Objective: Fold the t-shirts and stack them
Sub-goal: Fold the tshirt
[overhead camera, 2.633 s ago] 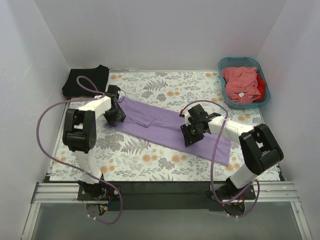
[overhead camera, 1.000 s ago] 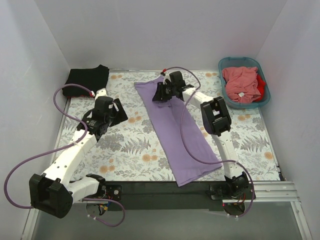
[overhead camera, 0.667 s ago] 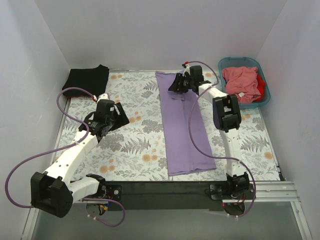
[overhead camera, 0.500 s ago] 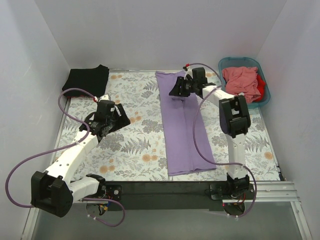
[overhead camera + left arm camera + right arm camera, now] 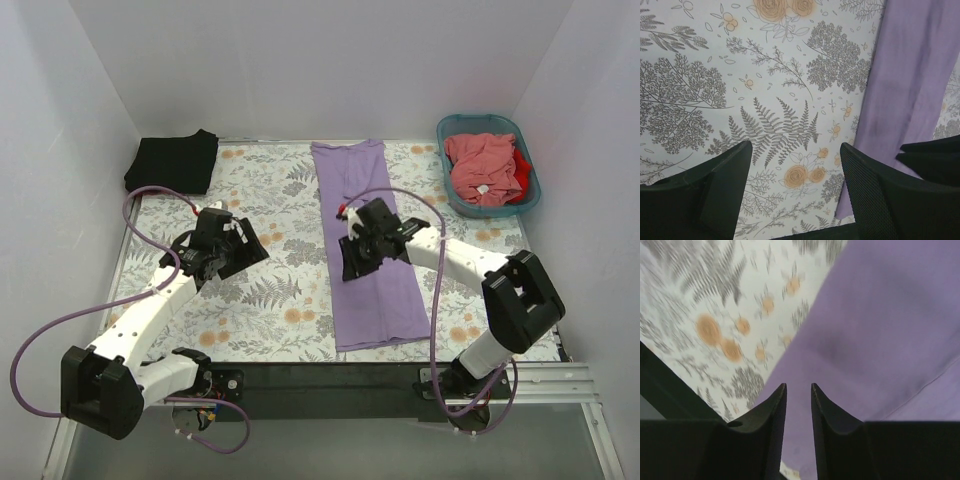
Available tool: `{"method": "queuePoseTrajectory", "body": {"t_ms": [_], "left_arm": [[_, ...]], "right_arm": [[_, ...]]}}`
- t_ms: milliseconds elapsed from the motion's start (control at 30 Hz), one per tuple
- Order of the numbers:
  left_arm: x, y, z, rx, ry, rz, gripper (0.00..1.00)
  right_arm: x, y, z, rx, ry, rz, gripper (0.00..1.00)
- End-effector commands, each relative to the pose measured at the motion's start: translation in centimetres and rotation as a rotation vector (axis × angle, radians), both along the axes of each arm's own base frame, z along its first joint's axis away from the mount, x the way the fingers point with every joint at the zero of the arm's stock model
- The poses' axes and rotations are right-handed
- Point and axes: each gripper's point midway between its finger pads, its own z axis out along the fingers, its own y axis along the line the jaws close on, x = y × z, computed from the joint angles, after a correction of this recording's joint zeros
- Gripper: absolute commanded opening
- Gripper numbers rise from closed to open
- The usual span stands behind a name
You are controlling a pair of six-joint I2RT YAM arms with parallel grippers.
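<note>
The lavender-purple t-shirt [image 5: 362, 240] lies flat as a long narrow strip running from the far edge toward the near edge. It also shows in the left wrist view [image 5: 910, 85] and the right wrist view [image 5: 880, 315]. My right gripper [image 5: 357, 260] hovers over the strip's left edge near its middle. Its jaws [image 5: 798, 387] stand a narrow gap apart with nothing between them. My left gripper [image 5: 243, 250] is partly open and empty [image 5: 795, 150] over the floral cloth, left of the strip. A folded black t-shirt [image 5: 172, 160] lies at the far left corner.
A teal basket [image 5: 529, 200] at the far right holds a salmon-pink shirt [image 5: 483, 168] and a red one [image 5: 521, 165]. The floral tablecloth [image 5: 270, 300] covers the table between white walls. A black strip runs along the near edge.
The right gripper swung the shirt from a diagonal to lengthwise, let go at the far end and drew back to its middle. The left gripper rose and shifted.
</note>
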Motion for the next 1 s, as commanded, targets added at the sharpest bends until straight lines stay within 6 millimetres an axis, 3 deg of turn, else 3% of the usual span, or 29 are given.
{"method": "queuePoseTrajectory", "body": {"t_ms": [0,133,400,600,733,967], "left_arm": [[-1.6,-1.3,-0.1,-0.065,0.054,-0.046,0.70],[-2.0,-1.7,-0.4,-0.071,0.081,-0.057,0.70],[-2.9,-1.8,-1.4,-0.070,0.137,-0.057,0.70],[-4.0,-1.2,-2.0,-0.041,0.154,-0.061,0.70],[-4.4,-0.7,-1.8,-0.023,0.158,-0.057,0.70],[-5.6,-0.6,-2.3,-0.026,0.192,-0.053,0.70]], "right_arm": [[-4.8,-2.5,-3.7,-0.191,0.088,0.007,0.31],[-6.9,-1.3,-5.2,-0.234,0.120,0.051,0.28],[-8.0,3.4,-7.4,-0.263,0.184,0.158,0.24],[-9.0,5.7,-9.1,-0.273,0.241,0.217,0.25],[-8.9,7.8,-8.7,-0.265,0.235,0.253,0.25],[-7.9,11.2,-3.8,-0.159,0.161,0.267,0.31]]}}
